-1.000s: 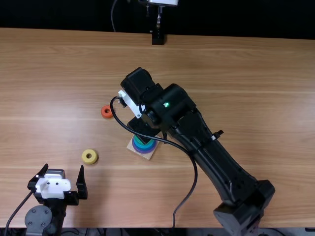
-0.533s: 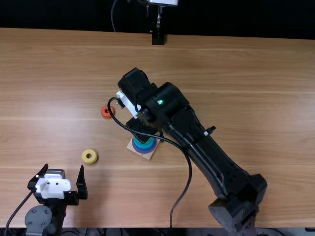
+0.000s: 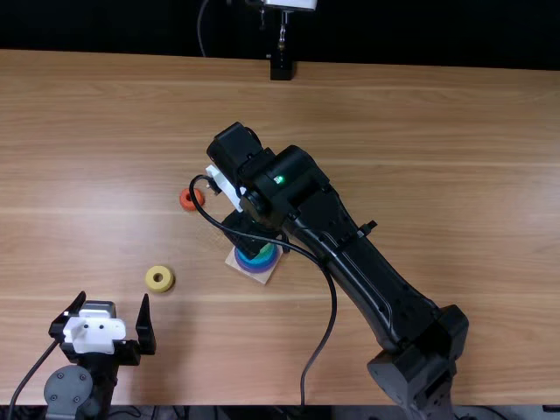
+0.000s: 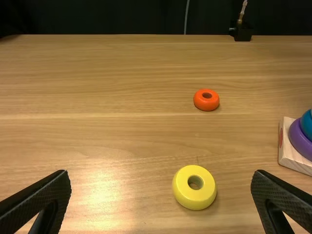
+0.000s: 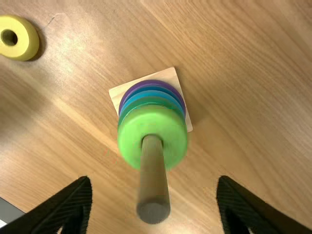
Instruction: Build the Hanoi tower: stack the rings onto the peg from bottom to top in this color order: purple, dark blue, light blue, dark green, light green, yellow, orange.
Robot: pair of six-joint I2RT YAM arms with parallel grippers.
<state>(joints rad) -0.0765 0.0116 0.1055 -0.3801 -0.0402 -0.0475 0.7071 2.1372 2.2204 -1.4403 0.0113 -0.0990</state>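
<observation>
In the top view my left gripper (image 3: 114, 302) stands open near the table's front left; beyond it lie the yellow ring (image 3: 159, 279) and the orange ring (image 3: 190, 199). My right gripper (image 3: 247, 231) is over the wooden base (image 3: 261, 278), partly covering the stack. The right wrist view has that gripper (image 5: 155, 180) open, one finger on each side of the bare peg (image 5: 153, 190). Around the peg, the light green ring (image 5: 141, 129) is uppermost, above dark green, blue shades and purple (image 5: 180, 96). In the left wrist view, the open left gripper (image 4: 161, 175) has the yellow ring (image 4: 194, 187) just beyond.
The right arm (image 3: 367, 271) stretches diagonally across the table (image 3: 472, 175), with a loose cable (image 3: 332, 306) looping beside it. A black stand (image 3: 281, 68) is at the table's far edge.
The right arm has shifted slightly left in the top view, its cable moving along with it. The left arm and the loose yellow and orange rings have stayed put.
</observation>
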